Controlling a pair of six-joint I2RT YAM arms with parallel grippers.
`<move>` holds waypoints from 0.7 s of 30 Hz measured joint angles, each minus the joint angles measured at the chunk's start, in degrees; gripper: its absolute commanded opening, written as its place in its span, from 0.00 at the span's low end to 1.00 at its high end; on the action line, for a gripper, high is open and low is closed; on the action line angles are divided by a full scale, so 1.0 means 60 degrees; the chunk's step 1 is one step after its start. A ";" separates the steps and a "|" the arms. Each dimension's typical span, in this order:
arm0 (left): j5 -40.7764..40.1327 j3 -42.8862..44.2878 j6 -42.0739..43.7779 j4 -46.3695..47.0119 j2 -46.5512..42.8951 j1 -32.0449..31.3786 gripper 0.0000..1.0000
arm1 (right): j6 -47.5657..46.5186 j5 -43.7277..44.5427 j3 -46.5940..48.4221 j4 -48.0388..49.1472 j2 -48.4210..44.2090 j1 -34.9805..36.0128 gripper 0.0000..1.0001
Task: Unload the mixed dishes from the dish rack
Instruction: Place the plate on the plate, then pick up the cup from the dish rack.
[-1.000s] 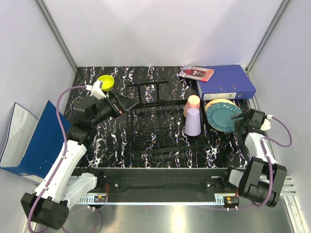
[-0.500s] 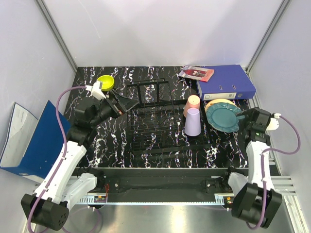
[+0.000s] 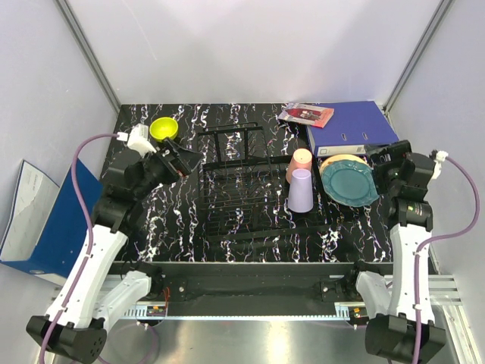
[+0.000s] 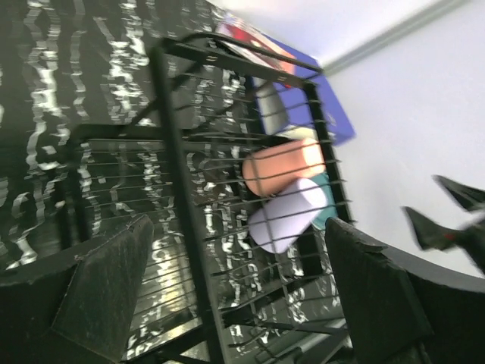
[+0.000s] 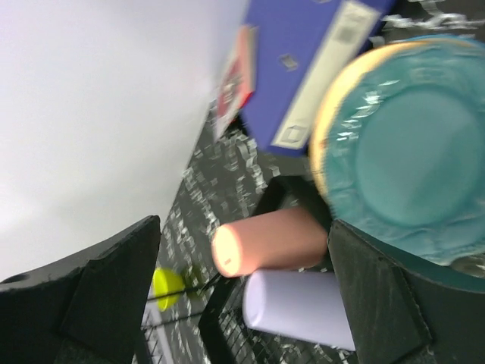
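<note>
The black wire dish rack (image 3: 235, 186) stands mid-table. At its right end a pink cup (image 3: 299, 164) and a lavender cup (image 3: 301, 189) stand upside down, side by side. Right of the rack a teal scalloped plate (image 3: 350, 184) lies on a cream-orange plate (image 3: 342, 160). A small yellow bowl (image 3: 164, 128) sits on the table at the back left. My left gripper (image 3: 186, 158) hovers open over the rack's left end (image 4: 189, 189), holding nothing. Above the plates' right edge my right gripper (image 3: 385, 162) is open and empty, looking at the teal plate (image 5: 417, 174), pink cup (image 5: 269, 241) and lavender cup (image 5: 295, 307).
A blue binder (image 3: 352, 127) lies at the back right, touching the plates' far side, with a red-patterned booklet (image 3: 305, 114) beside it. Another blue binder (image 3: 57, 220) leans off the table's left side. White walls close in the back and sides.
My right arm has lifted up and back from the teal plate, its jaws spreading wider. The left arm has shifted slightly to the left; its jaws stay open.
</note>
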 measured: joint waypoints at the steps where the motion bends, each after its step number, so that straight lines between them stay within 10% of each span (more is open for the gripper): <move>1: -0.0168 0.0015 0.0022 -0.0117 -0.0051 0.0000 0.99 | -0.0069 -0.0095 0.0153 0.0011 0.0000 0.0149 0.97; 21: -0.0557 -0.0503 0.0168 -0.0794 0.0317 -0.0026 0.99 | -0.3198 -0.2302 0.0521 -0.0350 0.0157 0.4615 0.90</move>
